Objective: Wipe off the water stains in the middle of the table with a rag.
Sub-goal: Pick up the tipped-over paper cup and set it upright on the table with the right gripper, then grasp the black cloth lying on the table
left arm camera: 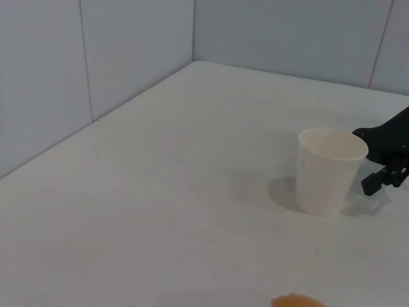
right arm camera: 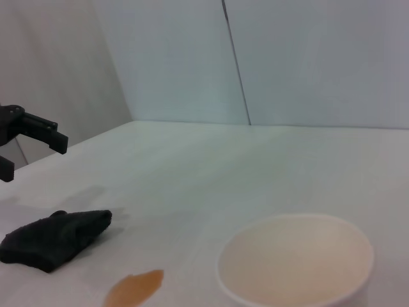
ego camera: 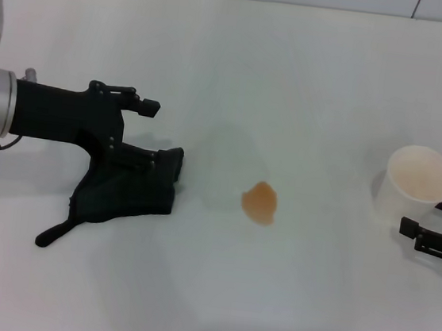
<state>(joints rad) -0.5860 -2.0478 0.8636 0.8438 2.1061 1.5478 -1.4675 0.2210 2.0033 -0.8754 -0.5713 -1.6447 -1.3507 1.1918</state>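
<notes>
Stain (ego camera: pixel 260 203) sits on worktop (ego camera: pixel 295 78) just right of rag (ego camera: pixel 126 191); left gripper (ego camera: pixel 157 134), jaws wide over rag, nearer; right gripper (ego camera: pixel 436 230), jaws apart, beside cup (ego camera: pixel 417 184).

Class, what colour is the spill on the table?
Translucent orange-tan; the water stains show best in the head view.

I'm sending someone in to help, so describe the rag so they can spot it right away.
On the white table, look to the robot's left side, under the left gripper. The rag lies there, left of the orange water stains. It is the only dark, soft cloth with a thin tail, unlike the white paper cup.
</notes>
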